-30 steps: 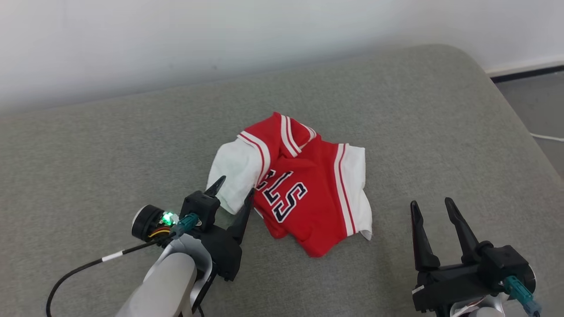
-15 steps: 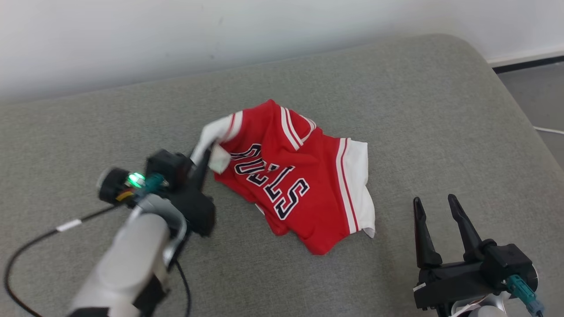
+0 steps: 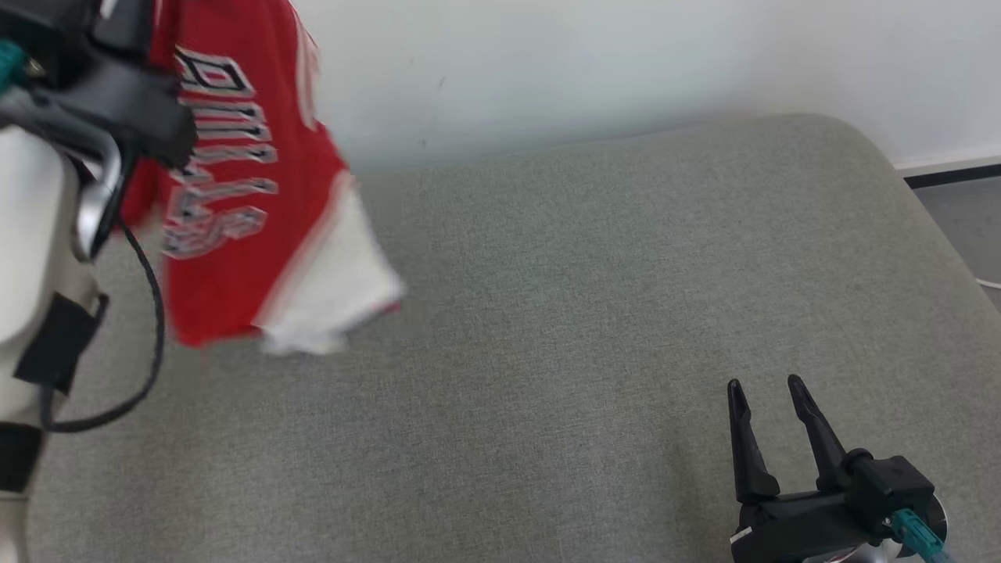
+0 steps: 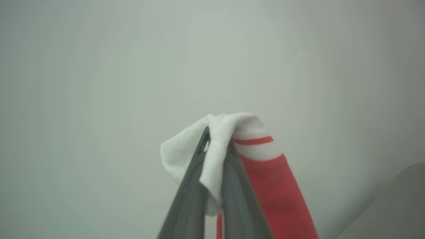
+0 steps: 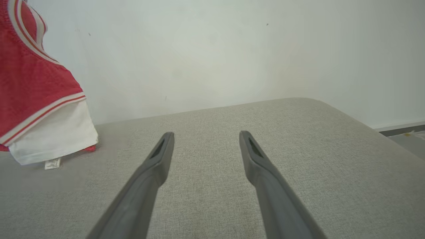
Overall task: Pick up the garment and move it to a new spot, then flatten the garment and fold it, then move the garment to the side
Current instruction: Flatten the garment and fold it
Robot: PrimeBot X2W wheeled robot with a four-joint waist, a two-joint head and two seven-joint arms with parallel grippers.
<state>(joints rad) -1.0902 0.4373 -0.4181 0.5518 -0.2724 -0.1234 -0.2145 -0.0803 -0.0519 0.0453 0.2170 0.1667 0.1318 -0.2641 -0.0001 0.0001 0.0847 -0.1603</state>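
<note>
left gripper (image 4: 217,136), two long dark fingers: pressed tight together, tips pinching white edge of red-and-white sports jersey (image 4: 262,186). cloth bunched over fingertips, rest trailing down along one finger. pale left forearm (image 3: 31,234) held up high, close to head cam, thin black cable (image 3: 148,313) looping off wrist. right gripper (image 3: 764,383): sitting low, fingers spread in wide V, tips pointing forward, wrist roughly level.

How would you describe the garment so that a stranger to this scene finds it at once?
Start from the wide grey cushion before the white wall. Over its left end a red jersey hangs from the left gripper's shut fingers. It alone is red, with white side panels and outlined letters.
</note>
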